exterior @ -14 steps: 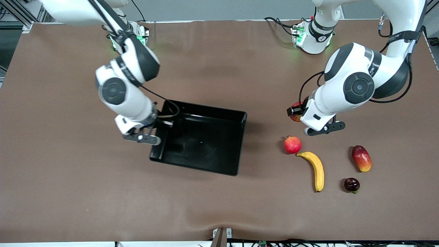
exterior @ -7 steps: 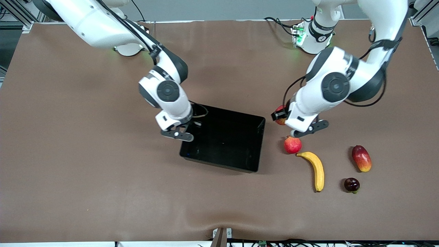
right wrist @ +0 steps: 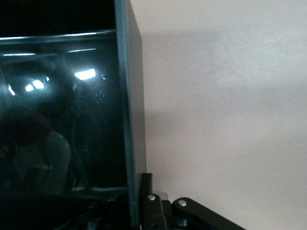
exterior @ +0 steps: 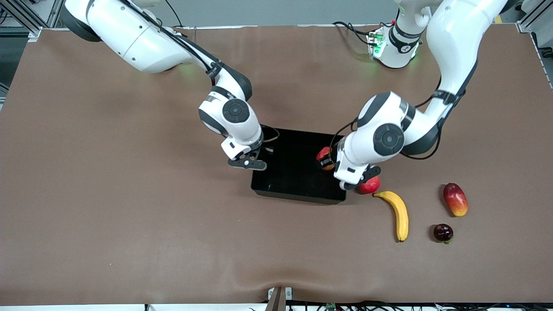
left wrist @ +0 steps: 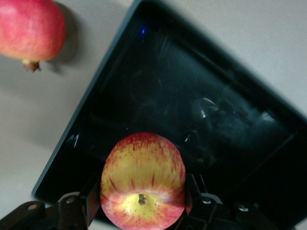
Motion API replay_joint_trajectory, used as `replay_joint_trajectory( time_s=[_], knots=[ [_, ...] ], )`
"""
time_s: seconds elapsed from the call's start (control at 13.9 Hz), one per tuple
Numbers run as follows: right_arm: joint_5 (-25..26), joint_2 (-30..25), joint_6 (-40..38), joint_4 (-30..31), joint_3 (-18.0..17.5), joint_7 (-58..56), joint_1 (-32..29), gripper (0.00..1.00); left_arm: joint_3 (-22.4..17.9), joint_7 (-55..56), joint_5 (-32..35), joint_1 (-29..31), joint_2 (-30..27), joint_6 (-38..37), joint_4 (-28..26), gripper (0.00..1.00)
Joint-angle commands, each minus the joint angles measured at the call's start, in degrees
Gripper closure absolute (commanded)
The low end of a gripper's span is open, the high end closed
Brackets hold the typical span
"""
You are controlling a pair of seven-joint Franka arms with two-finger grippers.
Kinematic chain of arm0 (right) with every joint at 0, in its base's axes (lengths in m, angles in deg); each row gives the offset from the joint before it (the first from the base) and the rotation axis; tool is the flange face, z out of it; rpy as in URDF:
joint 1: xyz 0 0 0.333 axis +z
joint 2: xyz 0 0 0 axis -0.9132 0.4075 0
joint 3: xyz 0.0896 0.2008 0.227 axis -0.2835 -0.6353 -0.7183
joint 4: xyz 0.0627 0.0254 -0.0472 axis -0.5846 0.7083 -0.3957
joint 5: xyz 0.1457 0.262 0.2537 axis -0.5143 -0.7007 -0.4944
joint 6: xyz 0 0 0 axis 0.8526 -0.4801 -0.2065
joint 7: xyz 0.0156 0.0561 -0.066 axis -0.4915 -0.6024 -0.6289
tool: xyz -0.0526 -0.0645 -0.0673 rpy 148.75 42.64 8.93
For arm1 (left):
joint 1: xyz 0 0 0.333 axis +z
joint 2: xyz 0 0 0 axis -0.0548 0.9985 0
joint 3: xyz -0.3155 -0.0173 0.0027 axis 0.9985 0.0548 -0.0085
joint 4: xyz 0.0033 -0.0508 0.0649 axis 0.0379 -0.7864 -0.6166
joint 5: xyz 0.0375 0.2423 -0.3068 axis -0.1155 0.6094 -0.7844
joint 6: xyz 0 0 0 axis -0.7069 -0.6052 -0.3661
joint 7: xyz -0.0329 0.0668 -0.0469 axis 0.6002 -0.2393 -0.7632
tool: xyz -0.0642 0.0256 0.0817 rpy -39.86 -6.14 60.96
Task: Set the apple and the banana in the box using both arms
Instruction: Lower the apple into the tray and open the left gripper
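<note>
Brown table: left hand grips apple over box; right hand seemingly pinches wall.

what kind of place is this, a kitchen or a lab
Most likely a robotics lab: two white arms bolted at a brown-covered table, the left gripper holding a red-yellow apple over a glossy black plastic box, with loose cables.

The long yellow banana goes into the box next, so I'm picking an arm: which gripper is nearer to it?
Left. The left gripper, shut on the red-yellow apple, hangs over the black plastic box beside the long yellow banana. The right gripper grips the box's wall at the right arm's end.
</note>
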Motion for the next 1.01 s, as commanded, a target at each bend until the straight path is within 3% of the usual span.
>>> replay_joint_trajectory(
  time_s=[0.0, 0.07, 0.14, 0.22, 0.58, 0.79, 0.86, 0.94],
  knots=[
    [4.0, 1.7, 0.8, -0.8, -1.7, -3.0, -0.2, 1.0, 0.1, 2.8, 5.6, -1.3, 4.5, 0.3, 1.7, 1.0],
    [4.1, 1.7, 0.8, -0.7, -1.7, -3.3, -0.2, 1.0, 0.1, 3.1, 6.5, -1.6, 5.1, 0.3, 1.3, 1.0],
    [4.1, 1.7, 0.7, -0.7, -1.7, -2.8, -0.2, 0.63, 0.0, 3.1, 6.7, -1.8, 5.9, 0.3, 1.2, 1.0],
    [4.1, 1.6, 0.7, -0.7, -1.8, -2.9, -0.2, 0.01, -0.1, 3.1, 6.7, -1.9, 6.7, 0.3, 1.2, 1.0],
    [4.0, 1.6, 0.6, -0.8, -1.9, -2.7, -0.5, 0.0, -0.3, 3.0, 6.8, -2.9, 7.8, 0.2, -2.1, 1.0],
    [3.8, 0.8, 0.2, -1.2, -4.1, -2.9, -2.4, 0.0, -0.6, 2.9, 8.1, -3.0, 9.8, 0.2, -2.4, 1.0],
    [3.8, 0.2, 0.1, -1.2, -5.8, -3.0, -4.1, 0.0, -0.7, 2.9, 8.5, -3.5, 10.1, 0.2, -2.4, 0.88],
    [3.8, -0.3, 0.1, -1.2, -6.4, -3.3, -5.1, 0.0, -0.8, 2.9, 9.0, -3.7, 10.2, 0.2, -2.4, 0.56]
  ],
)
